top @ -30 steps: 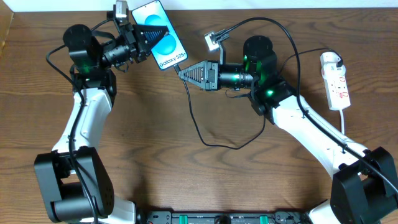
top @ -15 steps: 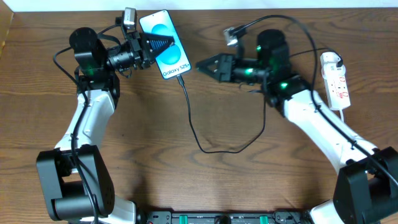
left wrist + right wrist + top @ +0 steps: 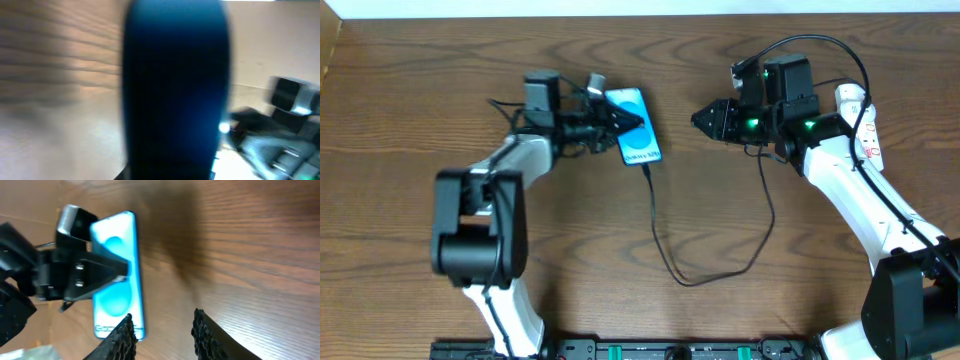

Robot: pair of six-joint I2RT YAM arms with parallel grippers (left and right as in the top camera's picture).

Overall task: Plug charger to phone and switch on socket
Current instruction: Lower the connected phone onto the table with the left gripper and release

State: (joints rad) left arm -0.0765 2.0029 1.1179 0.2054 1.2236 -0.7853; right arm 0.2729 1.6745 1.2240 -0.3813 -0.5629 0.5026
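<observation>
The phone [image 3: 636,135], with its bright blue screen, is in the left gripper [image 3: 620,122], which is shut on it just above the table at the upper middle. In the left wrist view the phone [image 3: 175,90] is a dark blue blur. The charger cable [image 3: 665,245] runs from the phone's lower short edge, loops down, and rises behind the right arm. The right gripper [image 3: 705,120] is open and empty, to the right of the phone. In the right wrist view its fingers [image 3: 162,330] frame bare wood beside the phone [image 3: 117,290]. The white socket [image 3: 868,140] lies at the far right, partly behind the right arm.
The cable loop [image 3: 695,282] lies on the wood table in the middle. The table's back edge [image 3: 640,12] is close behind both grippers. The robot base [image 3: 650,350] runs along the front edge.
The left arm has swung the phone right and lower, the cable trailing with it. The right gripper has drawn back to the right, toward the socket, and stays open.
</observation>
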